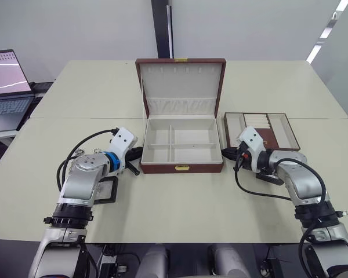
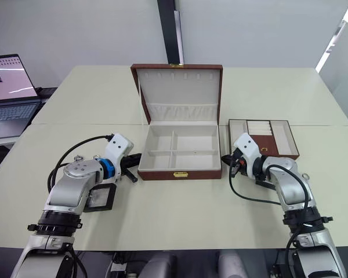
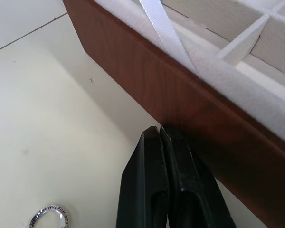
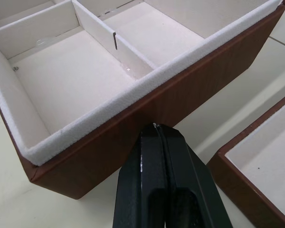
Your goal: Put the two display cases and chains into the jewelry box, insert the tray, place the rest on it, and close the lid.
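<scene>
Left claw [image 3: 160,130]: fingers pressing together, holding nothing, tip sitting just beside the box's left outer wall.
Right claw [image 4: 155,127]: fingers pressing together too, empty, tip sitting against the box's right outer wall.
Table [image 1: 180,208]: lying under both claws, pale cream.
Box [image 1: 182,146]: standing between the two claws, cream compartments showing nothing inside but dividers.
Lid [image 1: 181,87]: standing upright behind the box, beyond both claws, clasp at its top edge.
Tray [image 1: 261,130]: sitting on the table just behind the right claw, beside the box's right wall.
Case [image 2: 102,197]: lying flat by the left forearm, in front of the left claw; a second case cannot be made out.
Ring [image 3: 49,216]: lying on the table near the left claw, silvery; its chain cannot be made out.
</scene>
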